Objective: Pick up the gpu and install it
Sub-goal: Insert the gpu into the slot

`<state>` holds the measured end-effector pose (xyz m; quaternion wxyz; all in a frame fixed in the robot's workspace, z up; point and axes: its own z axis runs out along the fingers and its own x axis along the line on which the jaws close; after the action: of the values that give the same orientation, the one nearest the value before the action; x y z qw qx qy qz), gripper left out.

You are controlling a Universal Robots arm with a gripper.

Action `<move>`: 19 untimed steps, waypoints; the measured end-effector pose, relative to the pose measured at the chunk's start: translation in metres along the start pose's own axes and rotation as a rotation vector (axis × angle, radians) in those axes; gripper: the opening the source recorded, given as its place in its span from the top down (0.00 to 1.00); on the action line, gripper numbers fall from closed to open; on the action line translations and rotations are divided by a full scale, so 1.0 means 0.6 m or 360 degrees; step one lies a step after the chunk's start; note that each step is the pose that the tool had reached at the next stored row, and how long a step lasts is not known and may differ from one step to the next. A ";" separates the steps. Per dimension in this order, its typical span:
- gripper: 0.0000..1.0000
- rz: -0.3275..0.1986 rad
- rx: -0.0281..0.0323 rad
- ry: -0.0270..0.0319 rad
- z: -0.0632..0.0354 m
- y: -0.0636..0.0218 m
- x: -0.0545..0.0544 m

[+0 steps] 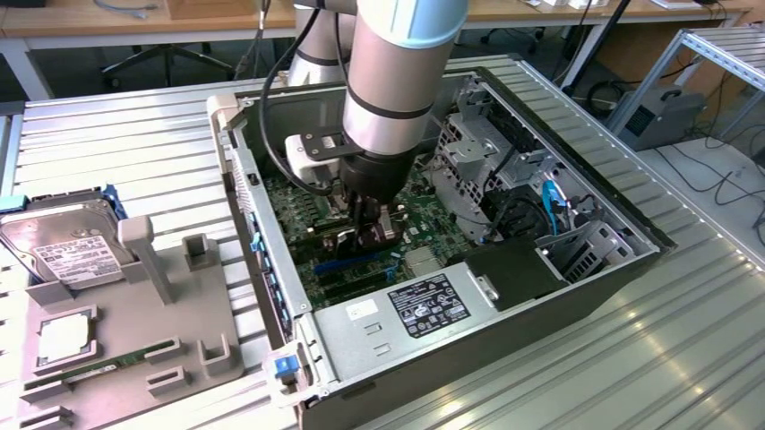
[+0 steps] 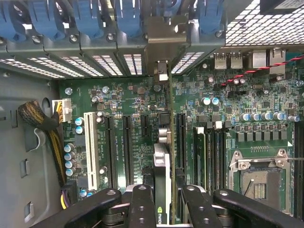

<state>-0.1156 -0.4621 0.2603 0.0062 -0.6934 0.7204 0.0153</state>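
In the exterior view my gripper is lowered inside the open computer case, just above the green motherboard. The wrist view looks straight down the gpu, seen edge-on as a thin green board with a pale cooler edge. Its silver end bracket reaches the case's rear slot openings. My gripper is shut on the gpu, one black finger on each side. The card stands upright over the long black expansion slots; whether it touches a slot I cannot tell.
A silver hard drive and a narrow green memory stick lie on the grey fixture tray at the exterior view's left. Inside the case are the power supply, the drive cage, blue slot clips and the processor socket.
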 end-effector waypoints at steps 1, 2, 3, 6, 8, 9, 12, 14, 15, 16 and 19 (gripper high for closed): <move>0.73 0.0000 0.00000 0.00000 0.000 0.000 0.000; 0.73 0.0000 0.00000 0.00000 0.000 0.000 0.000; 0.73 0.0000 0.00000 0.00000 0.000 0.000 0.000; 0.73 0.0000 -0.00029 -0.00001 0.000 -0.001 0.000; 0.73 0.0000 -0.00048 0.00002 0.000 -0.001 0.000; 0.73 0.0000 -0.00054 0.00002 0.000 -0.001 0.000; 0.73 0.0001 -0.00078 0.00003 0.000 -0.002 0.000; 0.73 0.0001 -0.00082 0.00004 0.000 -0.002 0.000; 0.73 0.0001 -0.00082 0.00003 0.000 -0.002 0.000; 0.73 0.0001 -0.00082 0.00005 0.000 -0.002 0.000; 0.73 0.0001 -0.00083 0.00004 0.003 -0.002 0.000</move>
<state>-0.1145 -0.4621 0.2585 0.0043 -0.6932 0.7205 0.0170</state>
